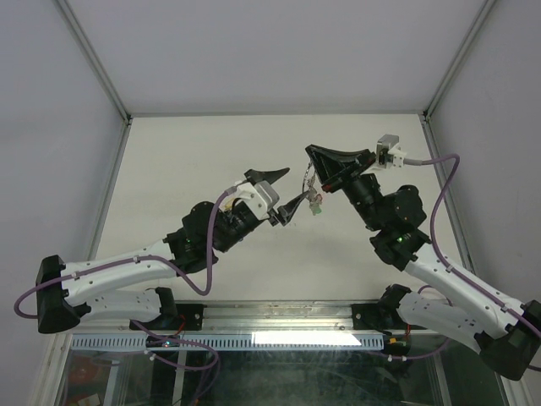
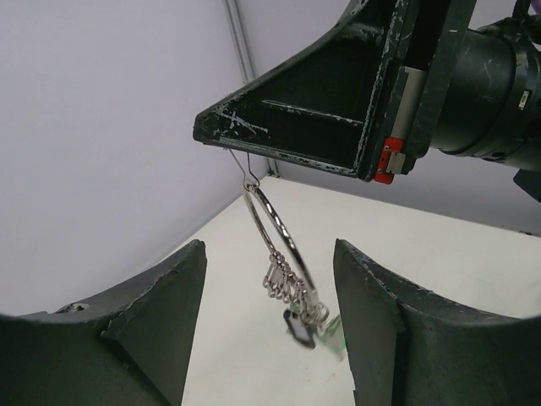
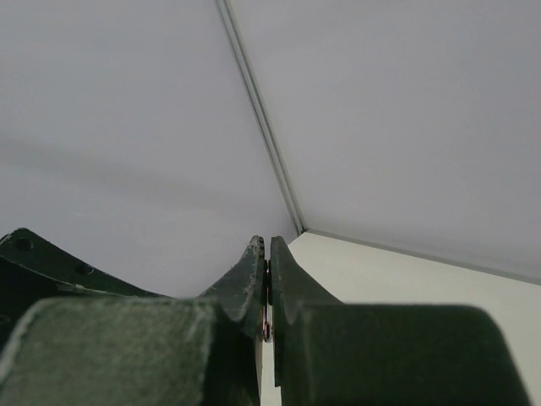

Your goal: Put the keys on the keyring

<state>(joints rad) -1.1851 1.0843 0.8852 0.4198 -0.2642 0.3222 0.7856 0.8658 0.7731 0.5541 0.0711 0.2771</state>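
Right hand (image 3: 268, 254) is pinching the keyring (image 2: 283, 230) tight, keys (image 2: 287, 283) dangling above the worktop (image 1: 211, 144); left hand (image 1: 292, 186) is hovering half open, gripping nothing.

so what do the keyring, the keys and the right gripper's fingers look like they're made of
Keyring: thin wire, bright silver and glinting, so likely polished metal.
Keys: silvery, shiny blades, likely metal; the green cap looks like plastic, though it is blurred.
Right gripper's fingers: matte black with pale scuffs, probably hard plastic; coated metal is possible.
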